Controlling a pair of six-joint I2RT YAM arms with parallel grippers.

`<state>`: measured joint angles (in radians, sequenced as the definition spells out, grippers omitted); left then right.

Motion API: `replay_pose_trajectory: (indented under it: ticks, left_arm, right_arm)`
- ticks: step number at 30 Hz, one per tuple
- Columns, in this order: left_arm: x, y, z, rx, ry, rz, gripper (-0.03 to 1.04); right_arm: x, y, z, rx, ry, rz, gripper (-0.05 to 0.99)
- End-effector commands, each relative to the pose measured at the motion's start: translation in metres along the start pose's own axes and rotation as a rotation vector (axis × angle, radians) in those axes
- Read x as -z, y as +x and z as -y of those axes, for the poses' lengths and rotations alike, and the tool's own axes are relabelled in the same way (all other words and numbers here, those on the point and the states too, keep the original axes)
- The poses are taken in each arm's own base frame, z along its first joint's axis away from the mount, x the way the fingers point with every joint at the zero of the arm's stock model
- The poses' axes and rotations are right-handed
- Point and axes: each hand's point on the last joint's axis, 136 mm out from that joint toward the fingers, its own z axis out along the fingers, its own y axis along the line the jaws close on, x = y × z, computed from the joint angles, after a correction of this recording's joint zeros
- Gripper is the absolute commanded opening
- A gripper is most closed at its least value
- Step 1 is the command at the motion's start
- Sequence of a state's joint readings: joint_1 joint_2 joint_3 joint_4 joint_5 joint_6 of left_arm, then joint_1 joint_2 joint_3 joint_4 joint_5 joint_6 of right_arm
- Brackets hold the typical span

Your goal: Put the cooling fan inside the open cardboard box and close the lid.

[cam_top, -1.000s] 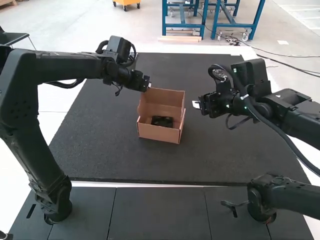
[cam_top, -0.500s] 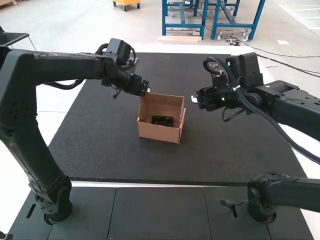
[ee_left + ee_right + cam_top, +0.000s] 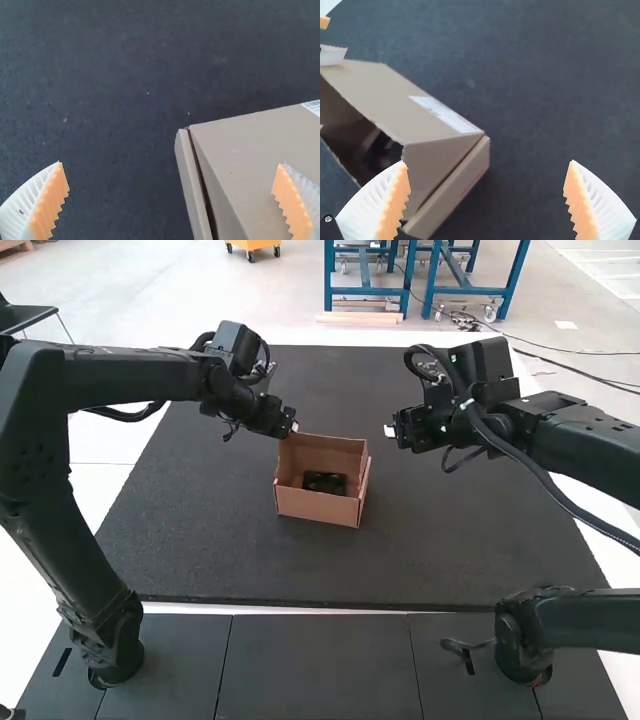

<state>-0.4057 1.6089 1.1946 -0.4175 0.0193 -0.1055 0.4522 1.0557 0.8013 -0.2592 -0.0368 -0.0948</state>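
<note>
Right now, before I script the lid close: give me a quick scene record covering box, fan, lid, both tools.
box: cardboard box on black mat, top open
fan: cooling fan inside the box, on its floor
lid: lid flap upright at the far side, not yet closed
left tool: open, at the flap's far-left corner, one finger over cardboard, one over mat
right tool: open, off the box's right side, apart from it, holding nothing

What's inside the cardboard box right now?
A dark object, apparently the cooling fan, lies on the floor of the cardboard box. The near wall hides the front strip of that floor.
</note>
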Motion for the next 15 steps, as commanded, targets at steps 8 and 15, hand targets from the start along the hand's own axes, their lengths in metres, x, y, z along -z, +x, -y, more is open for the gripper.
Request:
replay_pose_trajectory:
  ticks: [8,15]
  left_arm:
    - [0.026,0.002,0.005,-0.029,0.021,-0.004,0.96]
    - [0.03,0.011,0.005,-0.028,0.025,-0.02,0.96]
  right_arm:
    - [0.005,-0.021,0.005,0.001,0.01,0.049,0.7]
    - [0.006,-0.024,0.007,-0.001,0.014,0.055,0.7]
